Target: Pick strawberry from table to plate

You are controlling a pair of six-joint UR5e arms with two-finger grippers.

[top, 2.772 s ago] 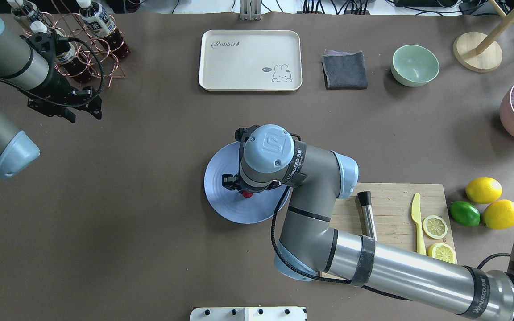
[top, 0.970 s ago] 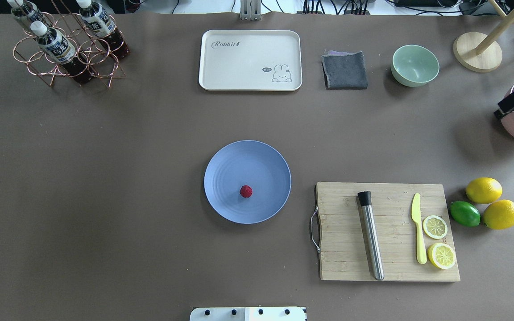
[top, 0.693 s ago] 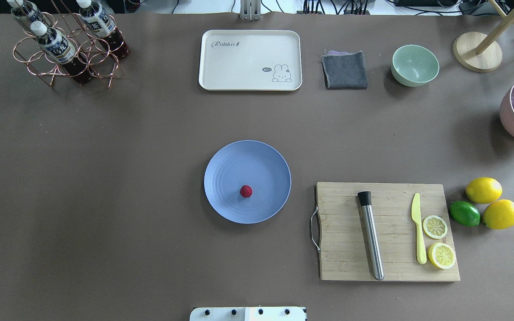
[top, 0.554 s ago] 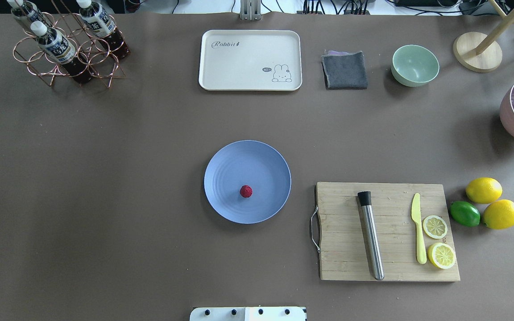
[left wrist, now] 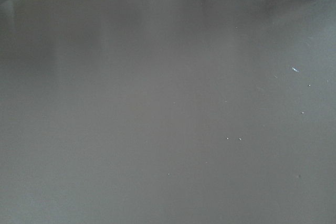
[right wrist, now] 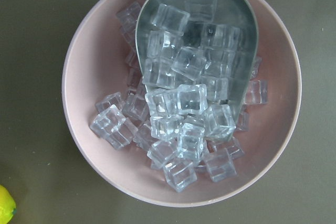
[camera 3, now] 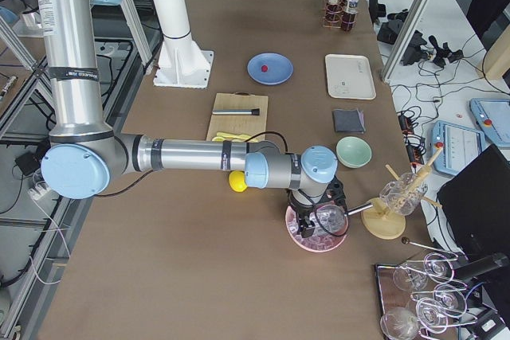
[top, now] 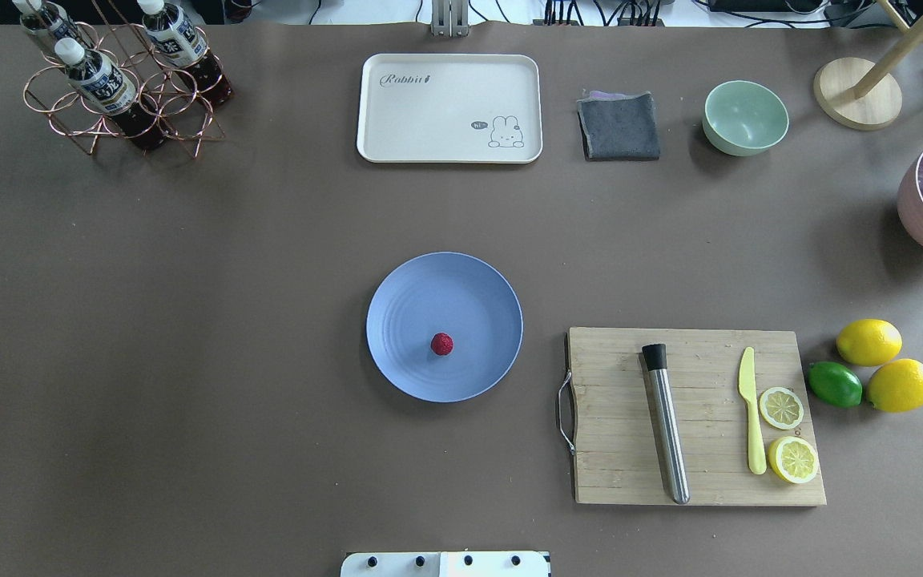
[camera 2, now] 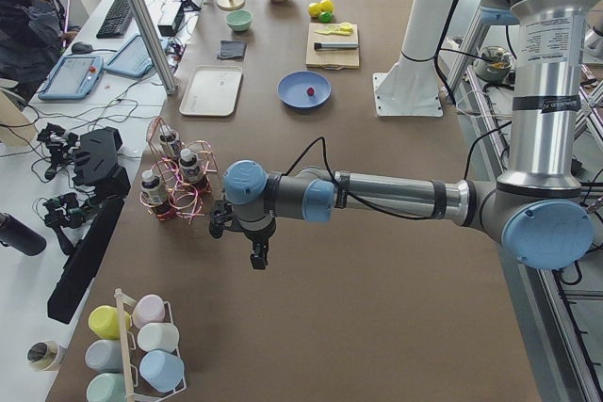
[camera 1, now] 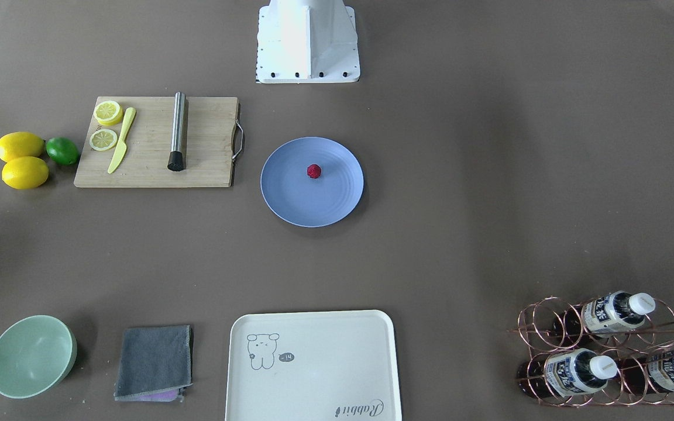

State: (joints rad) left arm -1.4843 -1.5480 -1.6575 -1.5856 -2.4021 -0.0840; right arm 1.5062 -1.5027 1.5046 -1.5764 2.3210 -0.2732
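The small dark-red strawberry (top: 441, 344) (camera 1: 313, 171) lies on the round blue plate (top: 473, 300) (camera 1: 313, 204), a little toward the robot from its middle. The plate rests mid-table (top: 229, 320). Neither gripper shows in the overhead or front view. My left gripper (camera 2: 256, 256) hangs over bare table by the bottle rack, far from the plate; it is open. My right gripper (camera 3: 315, 224) hovers over the pink ice bowl (camera 3: 317, 232) at the other end; it is open too.
A wooden cutting board (top: 622, 449) with a steel muddler (top: 666, 429), yellow knife and lemon slices lies right of the plate, with lemons (top: 868, 341) and a lime beyond. At the far edge are a cream tray (top: 449, 108), grey cloth (top: 618, 127), mint bowl (top: 745, 118) and bottle rack (top: 121, 88).
The right arm, which stood over the plate at the strawberry, has left the overhead view to the right; the left arm has gone too. The strawberry stays on the plate.
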